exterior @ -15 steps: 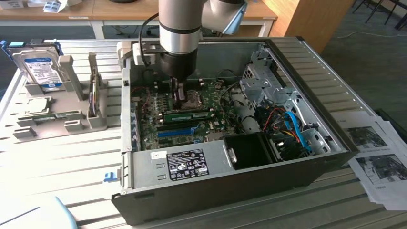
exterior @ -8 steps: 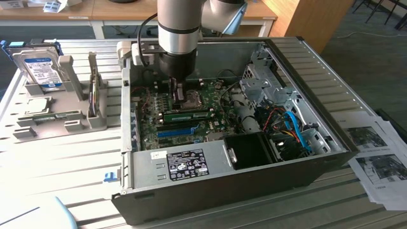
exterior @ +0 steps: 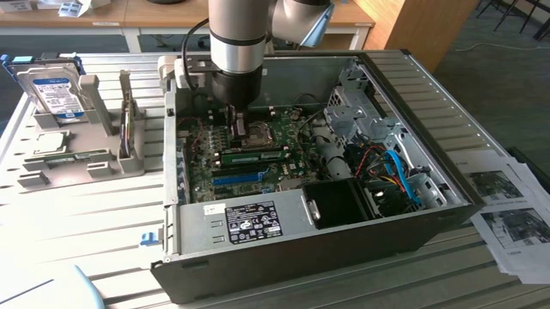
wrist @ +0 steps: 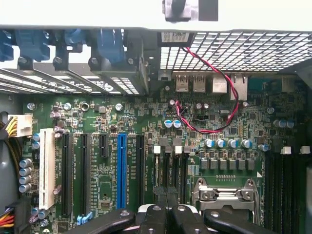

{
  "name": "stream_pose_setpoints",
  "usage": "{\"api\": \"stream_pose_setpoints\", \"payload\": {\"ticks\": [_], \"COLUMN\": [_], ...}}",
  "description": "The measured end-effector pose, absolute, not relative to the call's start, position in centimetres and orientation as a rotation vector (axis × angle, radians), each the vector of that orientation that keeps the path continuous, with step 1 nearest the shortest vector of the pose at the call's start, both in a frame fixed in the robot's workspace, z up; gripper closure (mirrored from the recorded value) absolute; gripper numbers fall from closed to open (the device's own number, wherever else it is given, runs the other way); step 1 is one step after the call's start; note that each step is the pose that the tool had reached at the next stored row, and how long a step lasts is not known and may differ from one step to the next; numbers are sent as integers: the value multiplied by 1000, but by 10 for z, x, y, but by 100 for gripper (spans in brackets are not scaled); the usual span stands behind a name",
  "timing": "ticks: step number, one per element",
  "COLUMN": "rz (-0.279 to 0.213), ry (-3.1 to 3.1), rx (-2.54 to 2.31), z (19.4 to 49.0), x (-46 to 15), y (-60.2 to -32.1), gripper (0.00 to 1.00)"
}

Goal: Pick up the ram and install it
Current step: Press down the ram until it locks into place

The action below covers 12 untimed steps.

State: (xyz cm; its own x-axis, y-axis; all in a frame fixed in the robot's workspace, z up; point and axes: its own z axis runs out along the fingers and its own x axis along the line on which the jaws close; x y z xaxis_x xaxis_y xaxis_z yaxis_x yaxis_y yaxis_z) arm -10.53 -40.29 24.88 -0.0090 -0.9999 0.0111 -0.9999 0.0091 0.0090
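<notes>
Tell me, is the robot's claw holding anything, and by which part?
Nothing is held. The black claw is shut and empty, over the green motherboard inside the open computer case.

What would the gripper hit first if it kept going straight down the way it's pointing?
Most likely the motherboard. The shut gripper points down into the open computer case, just beside the CPU socket. Depth is hard to judge, so the socket's edge is possible too.

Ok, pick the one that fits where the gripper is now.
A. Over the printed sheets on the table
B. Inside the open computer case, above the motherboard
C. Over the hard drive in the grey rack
B: the gripper hangs inside the open computer case, just above the motherboard near the CPU socket.
</notes>
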Motion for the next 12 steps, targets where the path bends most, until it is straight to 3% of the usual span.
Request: {"api": "stream_pose_setpoints", "payload": {"ticks": [12], "rz": [2], "ry": [-2221], "rx": [2201], "z": [249], "x": [-106], "y": [-405], "gripper": [91]}}
